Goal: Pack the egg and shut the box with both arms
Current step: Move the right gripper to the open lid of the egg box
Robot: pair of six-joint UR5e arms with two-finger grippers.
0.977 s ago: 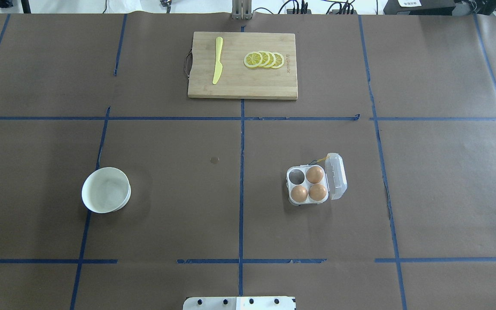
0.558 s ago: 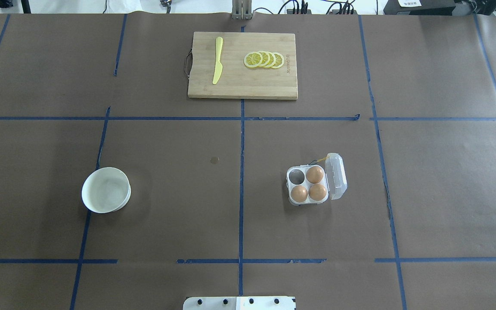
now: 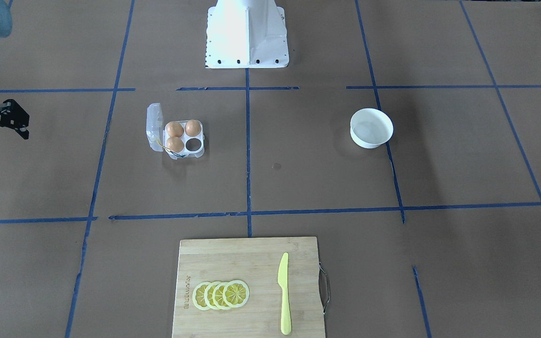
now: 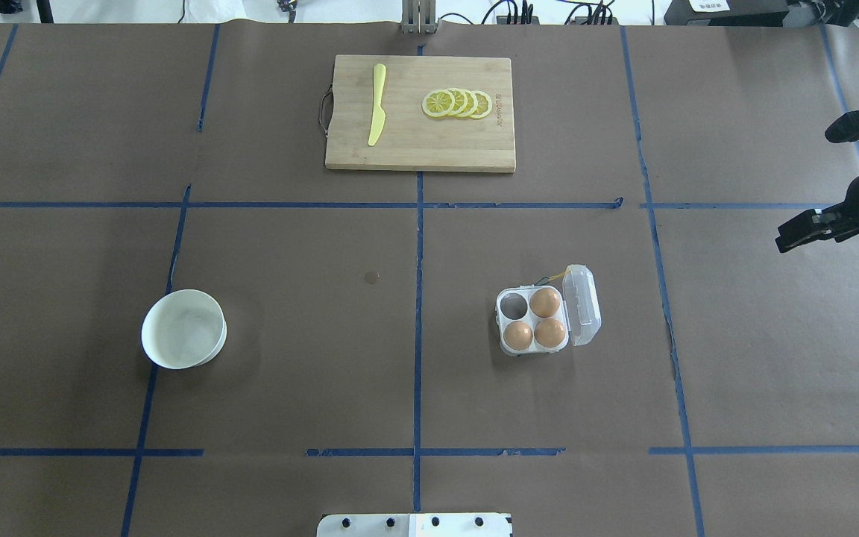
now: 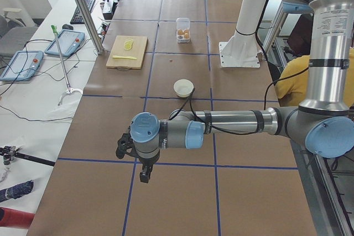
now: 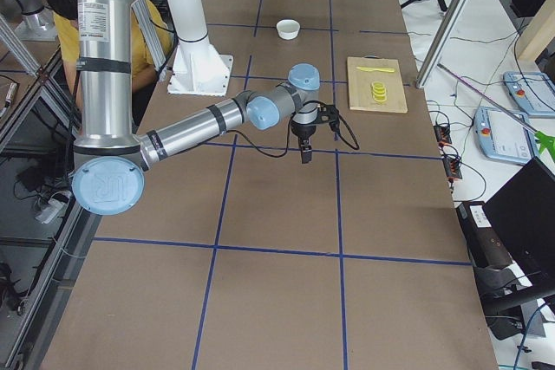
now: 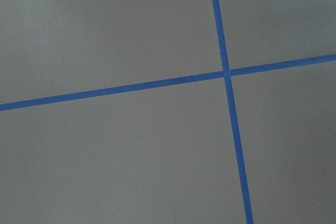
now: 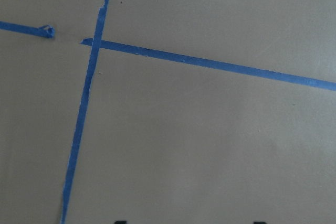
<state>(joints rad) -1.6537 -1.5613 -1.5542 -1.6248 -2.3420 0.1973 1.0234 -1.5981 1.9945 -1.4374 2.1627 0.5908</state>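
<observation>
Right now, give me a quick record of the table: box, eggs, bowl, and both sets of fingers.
box: lid open
eggs: three seated; far-left cell from the robot empty
white bowl: looks empty
right fingers: open, empty, over bare table right of box
left fingers: seen only from the side, open or closed unclear; empty, high over bare table

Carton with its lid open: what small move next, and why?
Probably move the right claw in toward the carton's open lid: the claw hangs far off to the side, three eggs fill all but one cell, and the bowl looks empty.
</observation>
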